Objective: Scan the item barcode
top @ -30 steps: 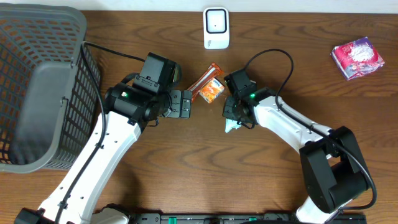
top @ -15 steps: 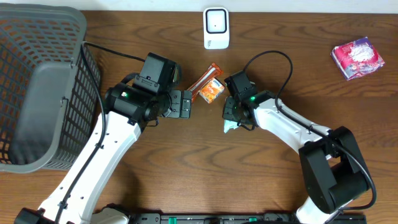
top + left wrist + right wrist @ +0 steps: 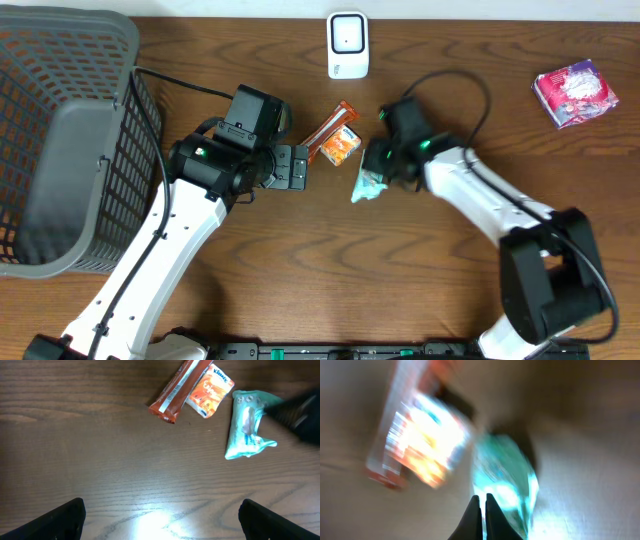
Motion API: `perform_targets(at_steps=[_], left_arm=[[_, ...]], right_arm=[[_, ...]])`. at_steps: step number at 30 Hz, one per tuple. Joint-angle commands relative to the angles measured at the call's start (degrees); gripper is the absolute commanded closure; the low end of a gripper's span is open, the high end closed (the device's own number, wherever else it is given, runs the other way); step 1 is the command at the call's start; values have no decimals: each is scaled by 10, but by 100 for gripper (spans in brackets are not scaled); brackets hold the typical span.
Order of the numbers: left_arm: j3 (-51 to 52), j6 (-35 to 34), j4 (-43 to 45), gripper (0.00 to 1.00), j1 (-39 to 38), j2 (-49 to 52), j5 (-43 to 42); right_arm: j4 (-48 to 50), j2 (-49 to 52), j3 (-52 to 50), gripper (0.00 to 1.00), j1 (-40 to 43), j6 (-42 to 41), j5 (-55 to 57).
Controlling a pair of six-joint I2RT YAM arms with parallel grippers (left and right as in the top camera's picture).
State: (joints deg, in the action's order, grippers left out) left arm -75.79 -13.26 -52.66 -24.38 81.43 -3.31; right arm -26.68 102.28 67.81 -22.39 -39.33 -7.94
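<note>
A teal packet (image 3: 367, 184) sits at the table's middle; it also shows in the left wrist view (image 3: 245, 427) and, blurred, in the right wrist view (image 3: 507, 472). My right gripper (image 3: 381, 168) is at the packet's upper right corner, its fingers pressed together above the packet. The white scanner (image 3: 347, 45) stands at the back edge. My left gripper (image 3: 298, 167) hovers wide open to the left of the items, nothing between its fingers (image 3: 162, 520).
An orange tissue pack (image 3: 342, 147) and a red-brown bar (image 3: 328, 128) lie between the grippers, just left of the teal packet. A pink packet (image 3: 575, 92) lies at the far right. A dark mesh basket (image 3: 60, 140) fills the left side.
My right gripper has shut and swung up and to the right, and the teal packet has shifted and turned with it. The left arm has not moved.
</note>
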Motion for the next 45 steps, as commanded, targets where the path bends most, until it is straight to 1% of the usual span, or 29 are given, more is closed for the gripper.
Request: perform_targets(at_steps=[1, 4, 5, 6, 8, 10, 11, 19, 22, 24, 28, 31, 35, 41, 45], left_arm=[[-2, 1, -2, 2, 2, 2, -3], [-2, 1, -2, 2, 2, 2, -3], [-2, 1, -2, 2, 2, 2, -3], [-2, 1, -2, 2, 2, 2, -3], [-2, 1, -2, 2, 2, 2, -3], [-2, 1, -2, 2, 2, 2, -3], [-2, 1, -2, 2, 2, 2, -3], [-2, 1, -2, 2, 2, 2, -3], [-2, 1, -2, 2, 2, 2, -3], [-2, 1, -2, 2, 2, 2, -3], [-2, 1, -2, 2, 2, 2, -3], [-2, 1, -2, 2, 2, 2, -3], [-2, 1, -2, 2, 2, 2, -3], [-2, 1, -2, 2, 2, 2, -3], [-2, 1, -2, 2, 2, 2, -3]], right_arm=[[5, -41, 53, 99, 36, 20, -63], [-7, -38, 52, 98, 44, 23, -76], [-15, -36, 51, 92, 43, 28, -76], [-21, -33, 49, 76, 43, 34, -76], [-29, -28, 44, 59, 38, 39, -77], [-34, -21, 36, 49, 24, 49, -79], [-36, -18, 34, 48, 17, 49, -78], [-41, 41, 22, 45, -43, 29, -12], [-47, 70, 22, 50, -54, 16, 16], [-53, 88, 22, 50, -55, 8, 39], [-58, 113, 22, 48, -55, 10, 58], [-59, 111, 23, 48, -55, 31, 59], [-71, 84, 46, 47, -50, 40, 57], [-143, 12, 120, 41, -32, 87, 61], [-184, -10, 129, 40, -28, 90, 80]])
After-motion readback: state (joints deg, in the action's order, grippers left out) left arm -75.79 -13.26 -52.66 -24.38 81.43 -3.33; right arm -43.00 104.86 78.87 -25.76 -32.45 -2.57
